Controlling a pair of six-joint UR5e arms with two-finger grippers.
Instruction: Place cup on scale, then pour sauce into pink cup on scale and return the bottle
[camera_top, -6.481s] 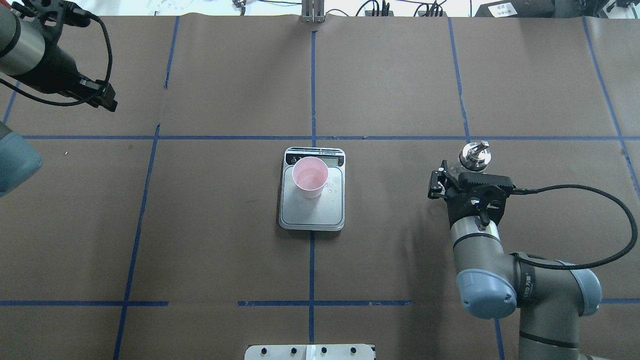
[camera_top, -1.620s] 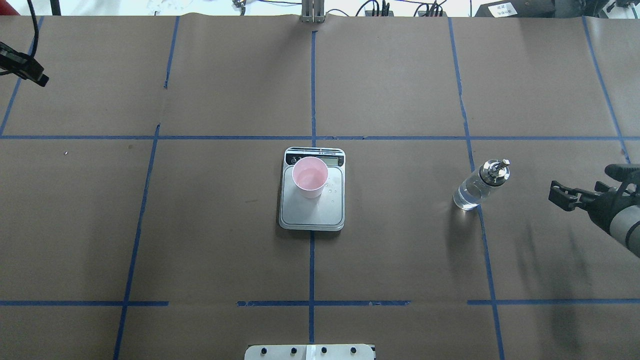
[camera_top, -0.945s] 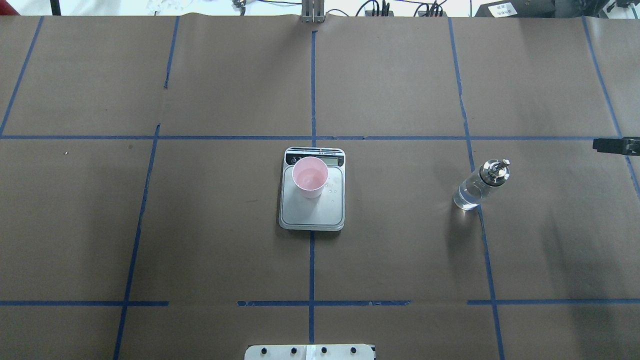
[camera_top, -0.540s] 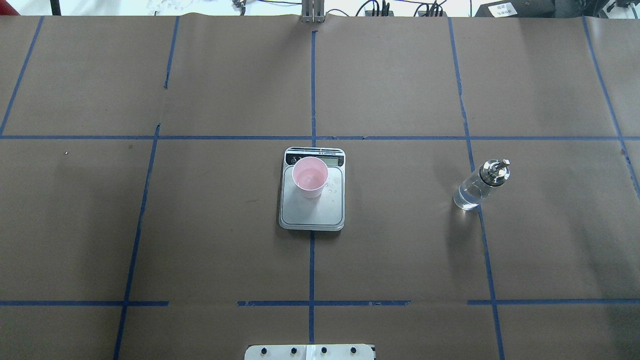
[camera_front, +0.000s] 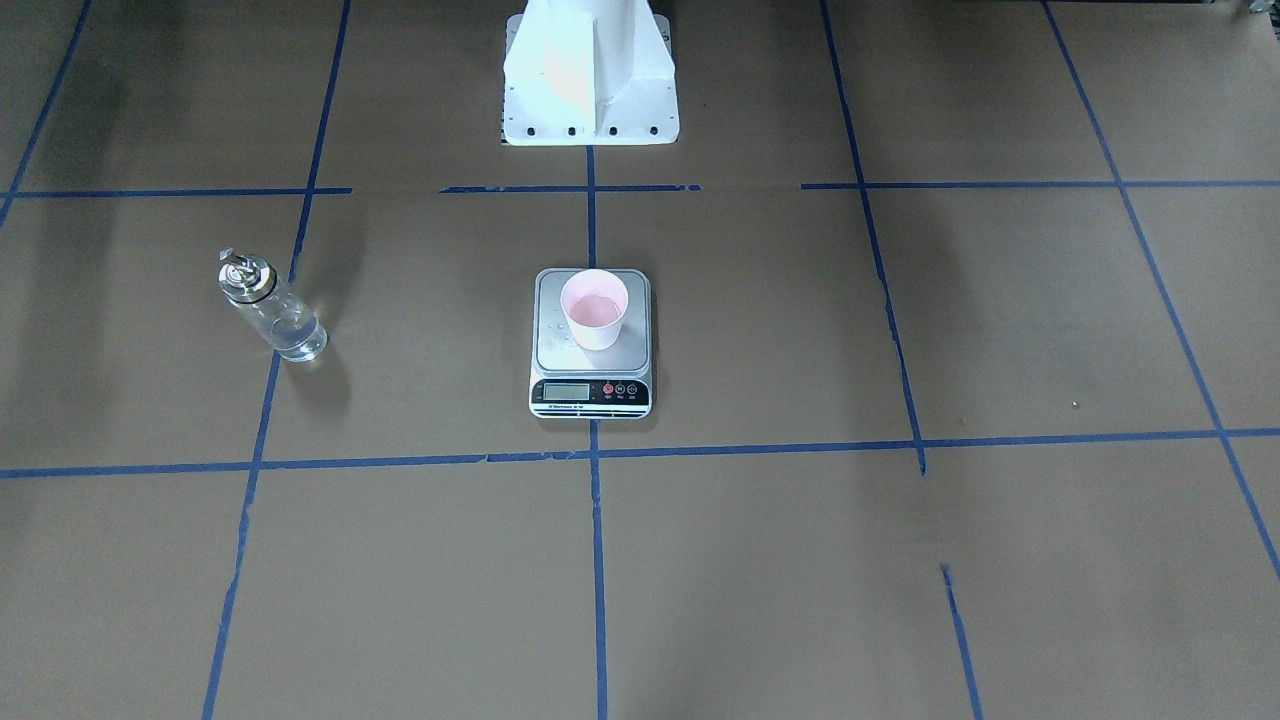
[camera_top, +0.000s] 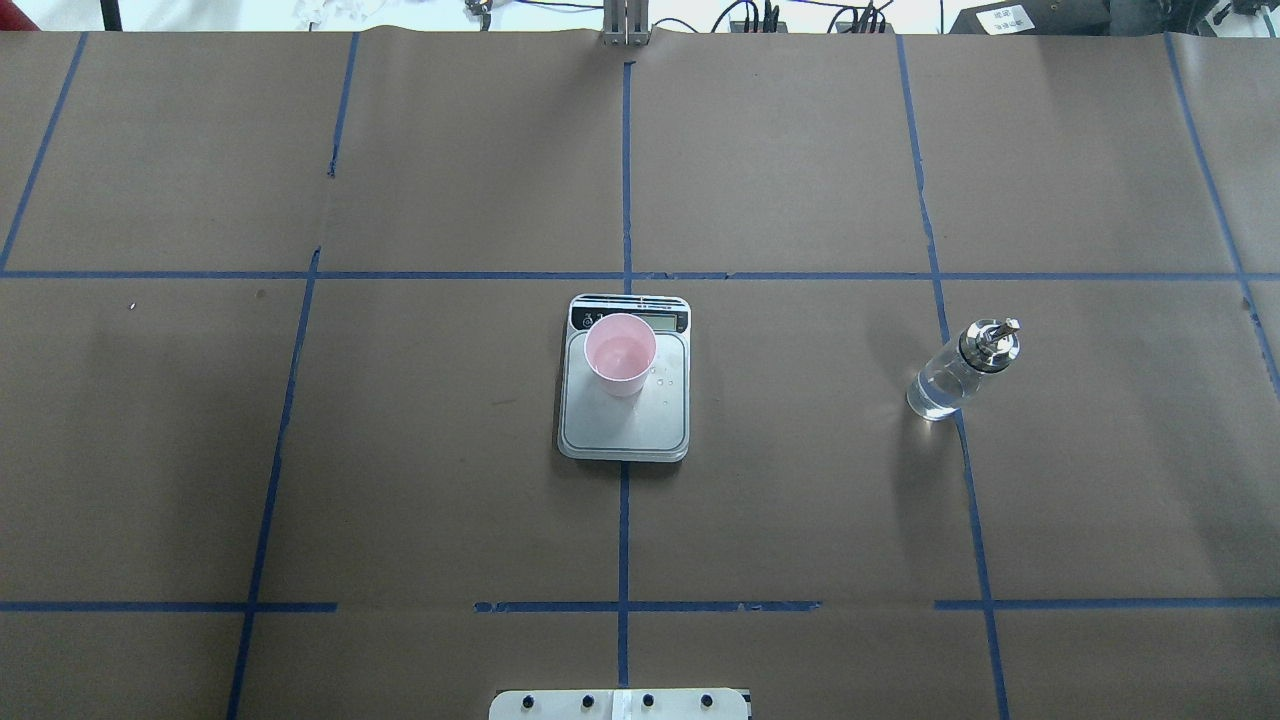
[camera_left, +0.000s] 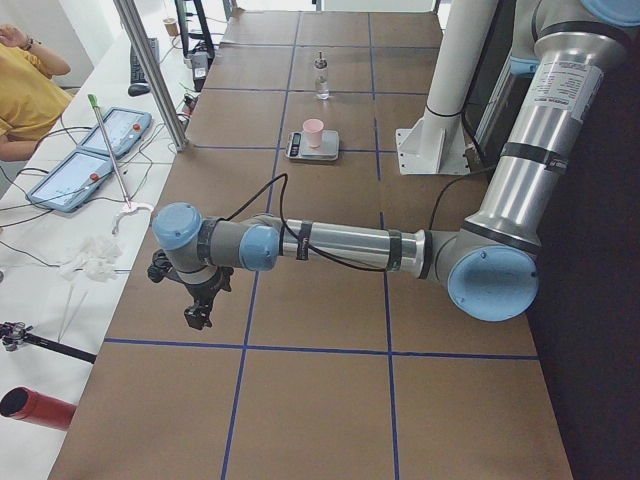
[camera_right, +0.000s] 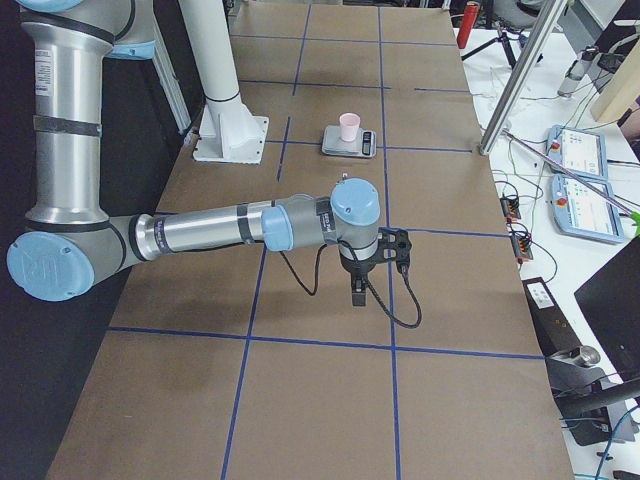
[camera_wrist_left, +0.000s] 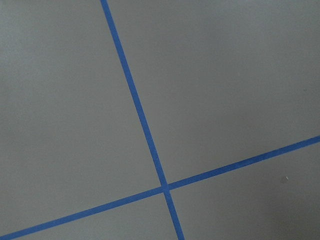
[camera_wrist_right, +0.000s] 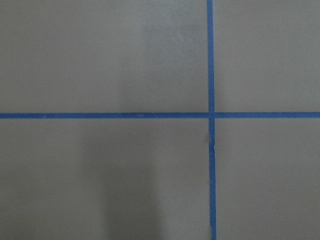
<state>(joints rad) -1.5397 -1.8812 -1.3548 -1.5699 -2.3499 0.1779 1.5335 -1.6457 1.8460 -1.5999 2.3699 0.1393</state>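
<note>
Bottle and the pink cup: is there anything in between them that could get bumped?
No. Between the bottle and the cup, which stands on the scale, there is only bare brown table. Nothing visible stands in the way, in the overhead view or in the front-facing one.

Slim pickings for reading here. The scale (camera_front: 590, 362) has its display (camera_front: 565, 391) on the black strip, a pale panel, but the digits are too small to make out. The round buttons (camera_front: 620, 390) beside it carry marks I can't read either. Past the far right corner of the table (camera_top: 800, 150), a white label (camera_top: 1003, 16) sits on a black box (camera_top: 1045, 14); there are dark characters on it, too blurred to read. On the left arm (camera_left: 560, 100), a strip of dark print runs along the silver upper tube, too small to read.
</note>
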